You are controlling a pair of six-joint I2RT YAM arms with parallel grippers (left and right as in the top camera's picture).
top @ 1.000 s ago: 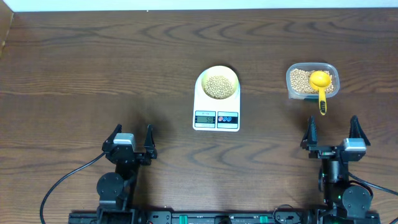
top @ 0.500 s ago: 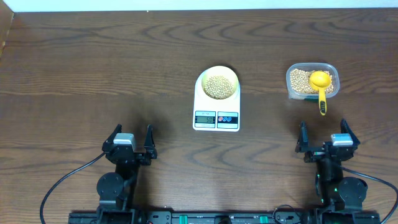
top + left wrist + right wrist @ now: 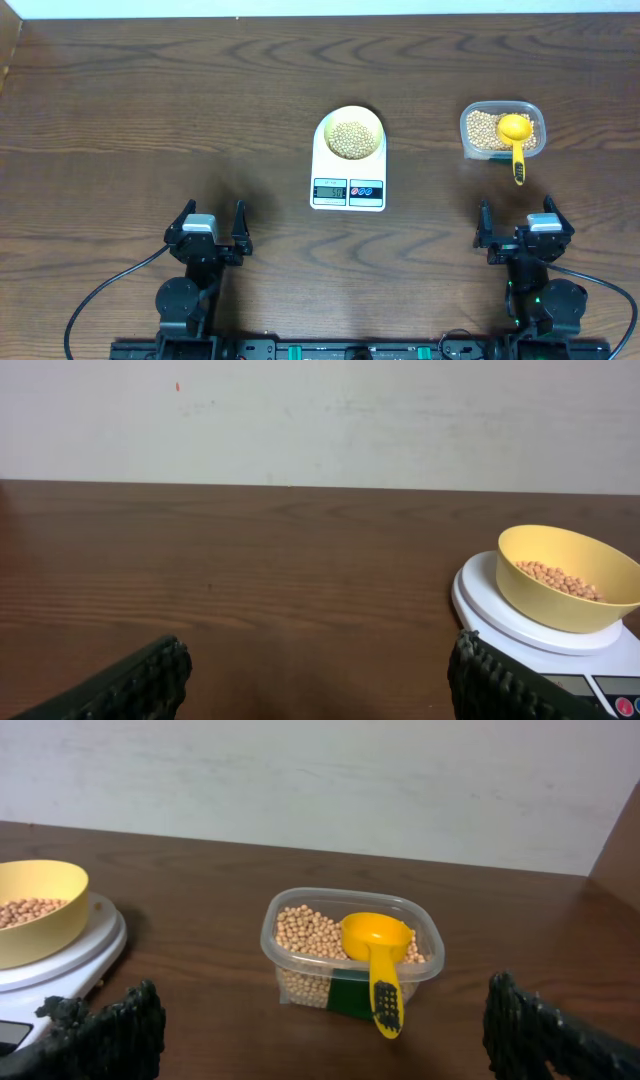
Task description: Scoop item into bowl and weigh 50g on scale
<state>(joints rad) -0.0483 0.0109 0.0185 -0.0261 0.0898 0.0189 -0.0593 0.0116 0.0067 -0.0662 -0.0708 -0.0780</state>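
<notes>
The left jaws stand released and empty, low over the worktop [image 3: 120, 120], their dark ribbed fingers [image 3: 130, 682] spread wide with nothing between them. Ahead of them and off to their right sits the scale [image 3: 322, 172]. The bowl [image 3: 556, 603] stands upright on its platform, at the end farthest from the jaws. The item [image 3: 350, 139] lies in a shallow heap across the bowl's bottom.

With beans already in the bowl, the step in hand looks like checking the weight and topping up if it falls short. The display's digits are too small to read. Both jaws are best kept off the platform and the bowl, so that the figure can settle before any decision.

Straight ahead of the right jaws is the clear container [image 3: 300, 982], holding more beans. The yellow scoop [image 3: 378, 945] rests in it, cup on the beans, handle hanging over the near rim towards those jaws. The right jaws are also released and hold nothing, well apart from the handle.

If more is needed, a good move is to come at the handle square on and clamp near its end. A small load should be lifted and carried level to the left. Tipping slowly over the bowl's middle, without nudging its rim, lets the last beans fall a few at a time, since overshooting is harder to correct.
</notes>
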